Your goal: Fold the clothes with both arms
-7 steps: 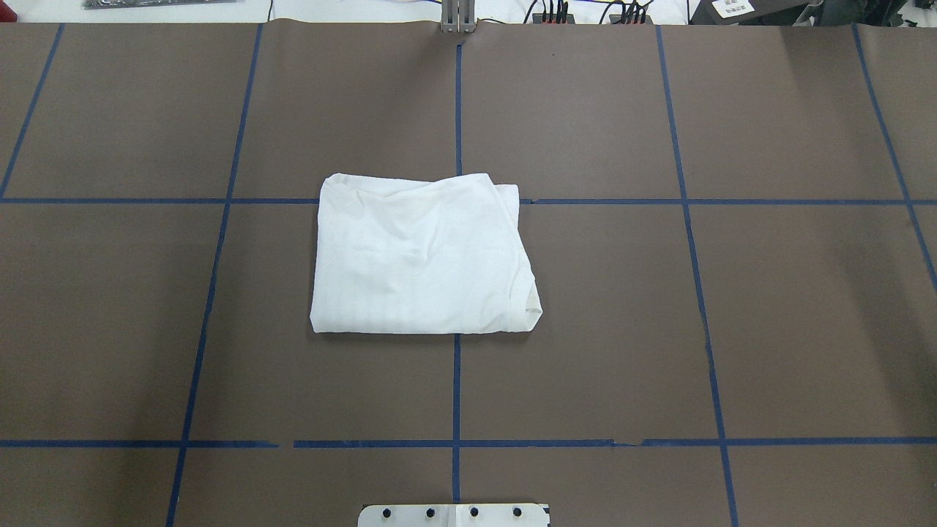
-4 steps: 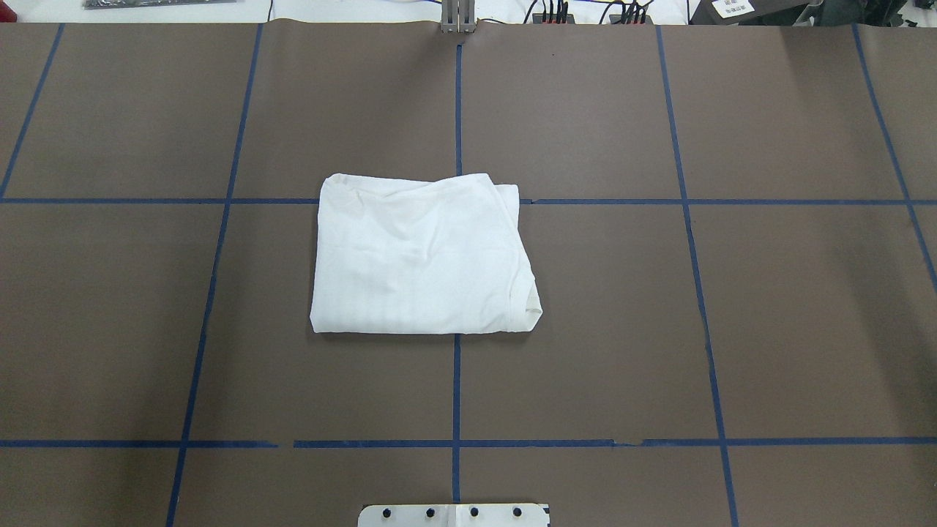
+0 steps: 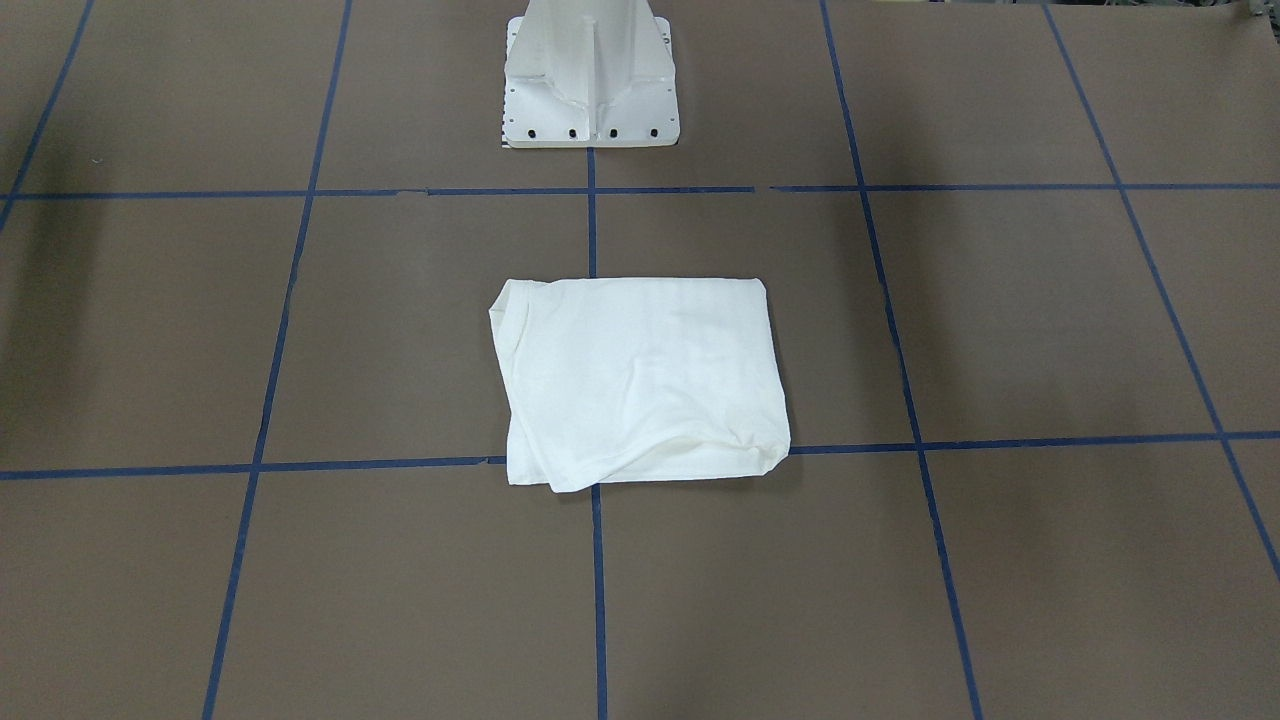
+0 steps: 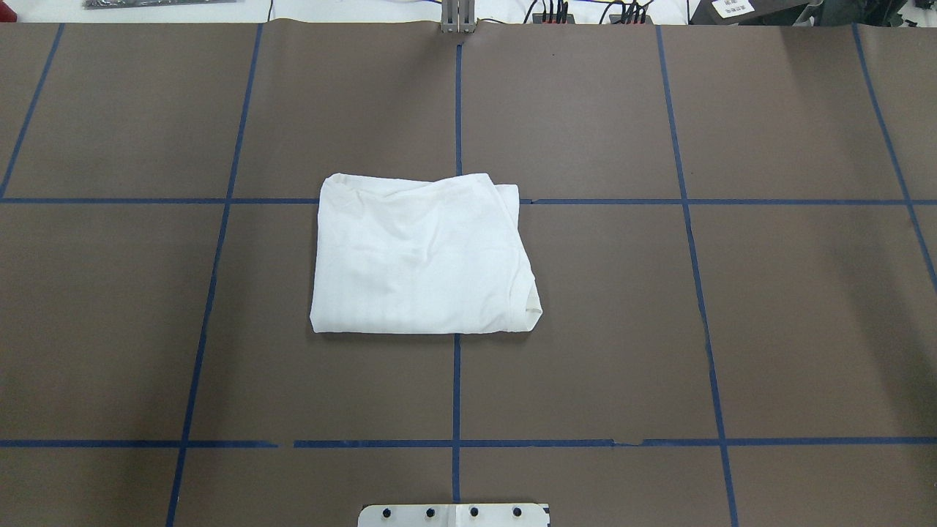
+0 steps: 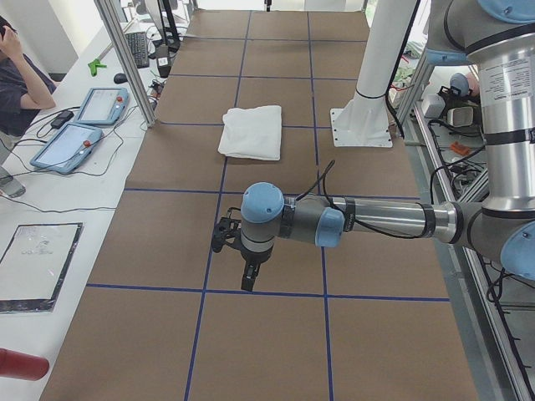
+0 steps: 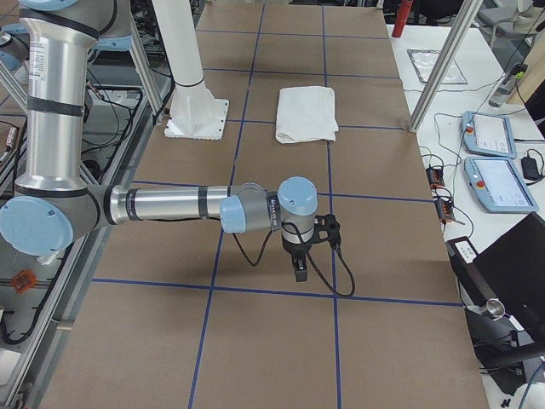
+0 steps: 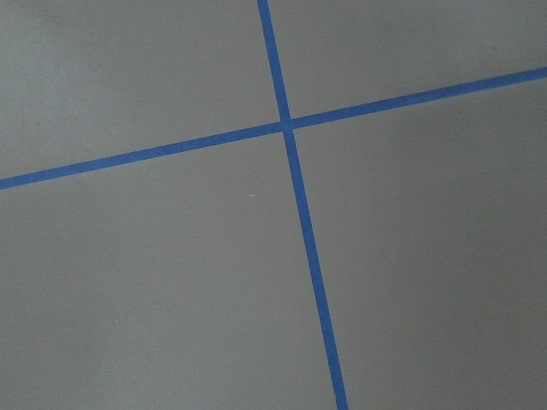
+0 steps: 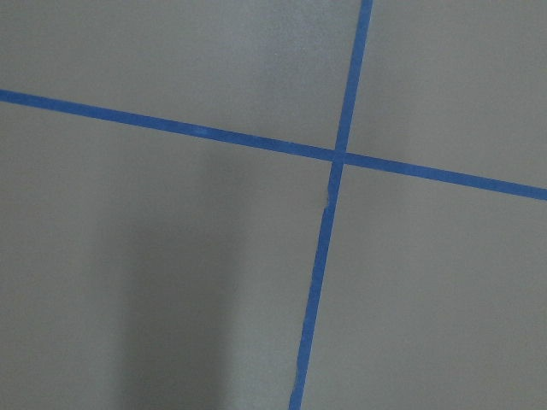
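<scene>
Overhead exterior shows the folded T-shirt (image 4: 421,256) at the table's (image 4: 659,329) centre, longer left-to-right, with left gripper (image 5: 249,282) and right gripper (image 6: 298,271) both out of frame, finger spread impossible to tell.

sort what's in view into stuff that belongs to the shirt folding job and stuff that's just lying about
Part of the job:
folded white T-shirt, lying flat mid-table
left gripper, away from the shirt
right gripper, also away from it

Just lying about:
white pedestal base
teach pendants on the side bench
red object at the bench's near end
</scene>
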Tool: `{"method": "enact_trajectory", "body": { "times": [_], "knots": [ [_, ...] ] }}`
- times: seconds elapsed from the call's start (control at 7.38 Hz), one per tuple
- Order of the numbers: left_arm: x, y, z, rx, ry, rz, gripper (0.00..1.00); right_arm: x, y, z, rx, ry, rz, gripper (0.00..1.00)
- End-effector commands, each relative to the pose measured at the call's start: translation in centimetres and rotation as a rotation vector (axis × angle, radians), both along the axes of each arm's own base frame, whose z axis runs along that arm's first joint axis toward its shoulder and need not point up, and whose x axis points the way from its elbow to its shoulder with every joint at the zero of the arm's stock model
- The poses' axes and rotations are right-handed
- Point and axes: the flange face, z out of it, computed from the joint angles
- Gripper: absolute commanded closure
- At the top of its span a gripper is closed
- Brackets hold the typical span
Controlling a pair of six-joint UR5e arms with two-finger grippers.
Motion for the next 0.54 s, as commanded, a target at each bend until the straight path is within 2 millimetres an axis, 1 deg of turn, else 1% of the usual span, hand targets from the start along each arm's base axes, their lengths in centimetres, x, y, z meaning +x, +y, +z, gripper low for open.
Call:
{"method": "enact_trajectory", "body": {
  "times": [0.0,0.41],
  "knots": [
    [0.0,0.0,-0.1,0.002,0.0,0.0,0.0,0.04,1.03,0.26,-0.005,-0.009,-0.001,0.0],
    [-0.01,0.22,0.1,-0.004,0.0,0.0,0.0,0.06,1.02,0.2,-0.002,-0.007,-0.002,0.0]
  ]
}}
